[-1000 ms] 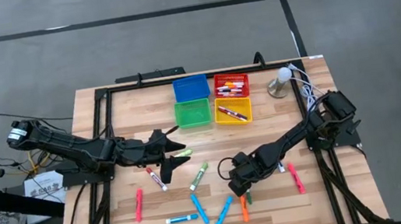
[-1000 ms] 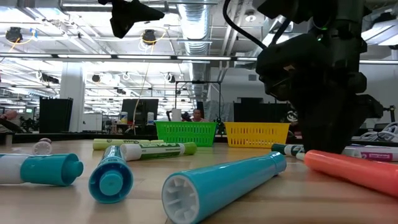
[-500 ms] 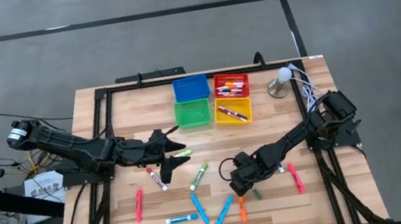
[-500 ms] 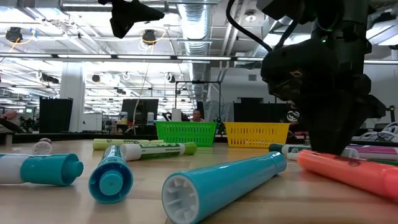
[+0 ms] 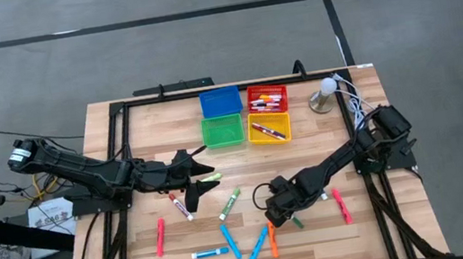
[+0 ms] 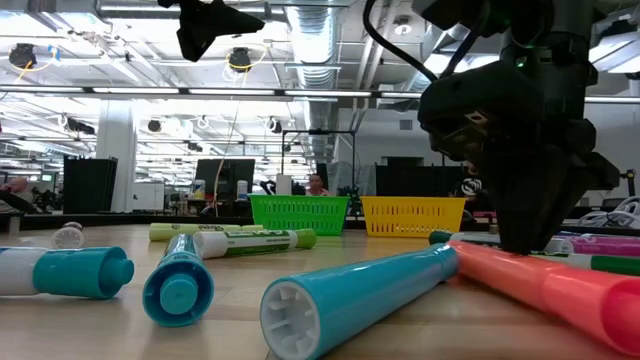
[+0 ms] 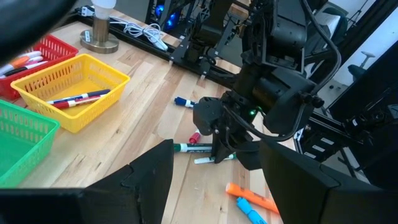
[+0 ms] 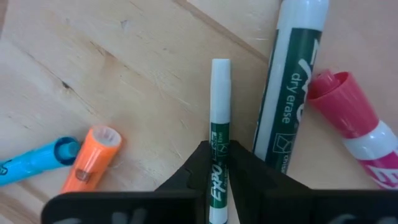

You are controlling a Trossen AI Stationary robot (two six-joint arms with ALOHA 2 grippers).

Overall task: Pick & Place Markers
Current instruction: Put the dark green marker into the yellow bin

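Note:
Several markers lie loose on the wooden table [image 5: 149,123]: blue [image 5: 230,240], orange [image 5: 272,240], pink [image 5: 160,237], green-capped [image 5: 229,203], red-capped [image 5: 180,206]. My right gripper [image 5: 280,208] points down at the table's near right and is shut on a thin white-and-green marker [image 8: 219,93]. A thick green dry-erase marker [image 8: 289,81] and a pink-capped one [image 8: 348,112] lie beside it. My left gripper [image 5: 204,171] hovers open above the table's middle left, holding nothing. My right gripper pinches the thin marker's white-and-green barrel [image 8: 219,146] between its two fingers [image 8: 245,167], one on each long side. The fingers come from above, pointing steeply down. The marker lies flat on the wood, its white end pointing away from the fingers.
Four small bins stand at the far middle: blue [image 5: 219,102], red [image 5: 266,99] with markers, green [image 5: 222,133], yellow [image 5: 269,129] with markers. A white-topped stand with cables [image 5: 325,96] is at the far right. A black frame [image 5: 118,163] edges the table.
My right gripper has shut on the thin marker without leaving its place. The orange marker beside it has been nudged: it has slid and swung a little toward the table's left and near edge.

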